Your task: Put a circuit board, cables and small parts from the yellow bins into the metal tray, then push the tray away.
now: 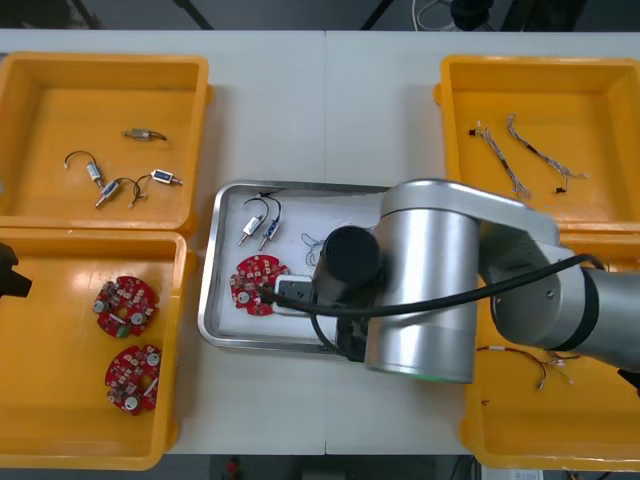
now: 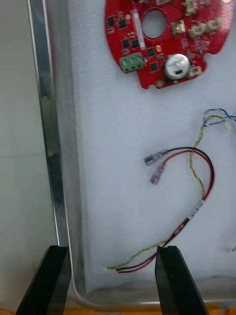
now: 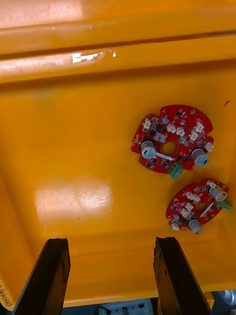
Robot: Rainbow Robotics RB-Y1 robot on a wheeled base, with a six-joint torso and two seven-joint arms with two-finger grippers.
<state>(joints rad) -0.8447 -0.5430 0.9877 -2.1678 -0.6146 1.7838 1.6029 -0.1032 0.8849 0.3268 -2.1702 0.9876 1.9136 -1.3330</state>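
The metal tray (image 1: 212,300), white inside, lies between the bins. It holds a red circuit board (image 1: 258,283), small metal parts (image 1: 257,228) on black leads, and cables. My right arm (image 1: 430,280) reaches over the tray's right half. In the right wrist view my right gripper (image 2: 112,283) is open over the tray's corner (image 2: 49,123). One end of a red and yellow cable (image 2: 196,170) lies between its fingers, and the circuit board (image 2: 162,39) lies beyond them. My left gripper (image 3: 110,275) hangs open above the left near bin, with two circuit boards (image 3: 172,145) ahead of it.
The left far bin (image 1: 40,110) holds small metal parts (image 1: 130,182). Two boards (image 1: 127,305) lie in the left near bin (image 1: 50,400), where the left gripper (image 1: 10,272) waits at the edge. Cables lie in the right far bin (image 1: 520,150) and the right near bin (image 1: 545,362).
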